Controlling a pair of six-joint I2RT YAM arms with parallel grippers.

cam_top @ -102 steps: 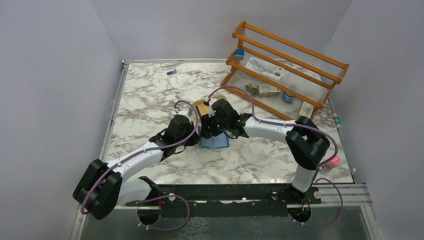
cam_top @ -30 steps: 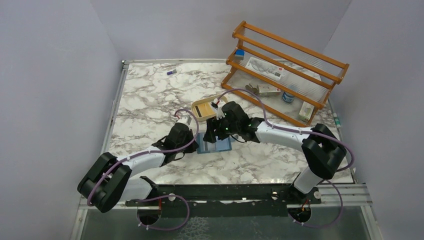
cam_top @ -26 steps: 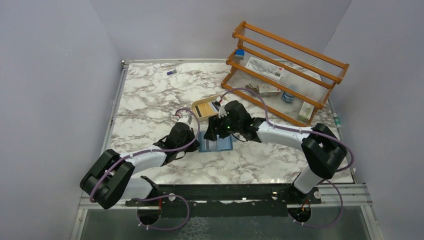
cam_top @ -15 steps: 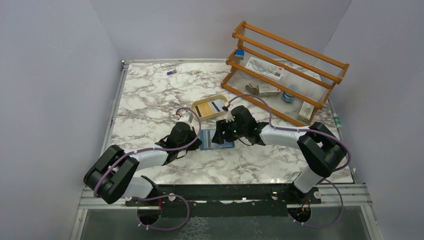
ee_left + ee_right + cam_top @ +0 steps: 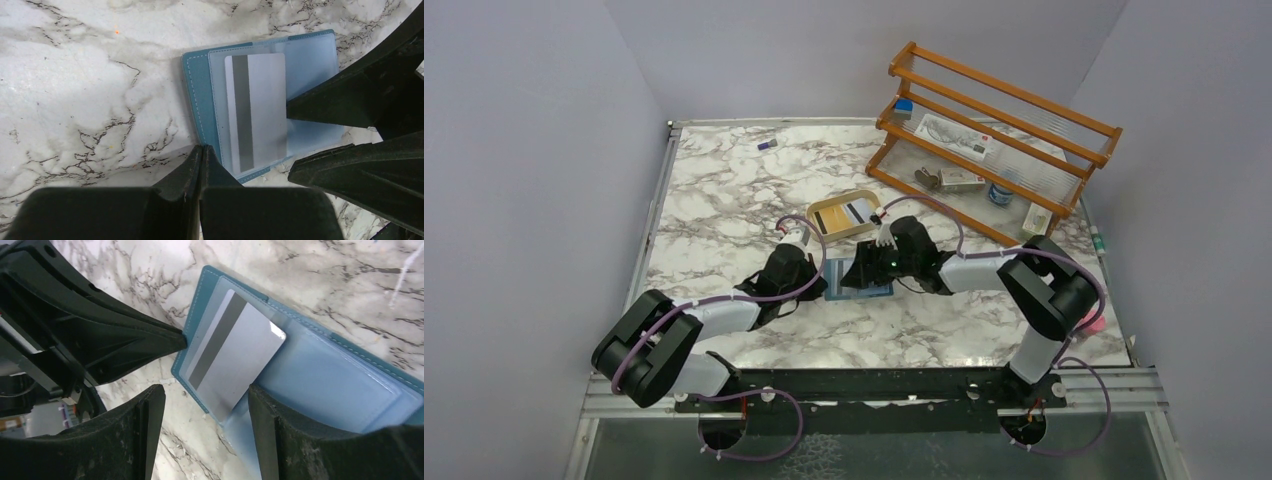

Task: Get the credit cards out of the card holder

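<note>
Lying open at mid-table [image 5: 724, 200], the card holder [image 5: 197, 95] shows one grey striped credit card [image 5: 257, 112] partly out of its clear pocket. The left gripper [image 5: 201, 148] is shut on the holder's left edge. The right gripper [image 5: 205, 392] stands open astride the card, holding nothing. Card judged light, stiff and slick: take its exposed edges.

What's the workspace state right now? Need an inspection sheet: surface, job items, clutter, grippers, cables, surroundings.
Surface: marble-pattern table.
Job's things: card holder lies open; grey card with a dark stripe lies at its clear pocket, not removed; two cards lie in the tan tray.
Clutter: wooden rack holding small items, far right; small purple item, far left; pink item at the right edge.
Grippers: left gripper shut, tips at the holder's edge; right gripper open, straddling the grey card.
Cables: purple cables along both arms; snags, nothing seen.
Surroundings: plain walls.
</note>
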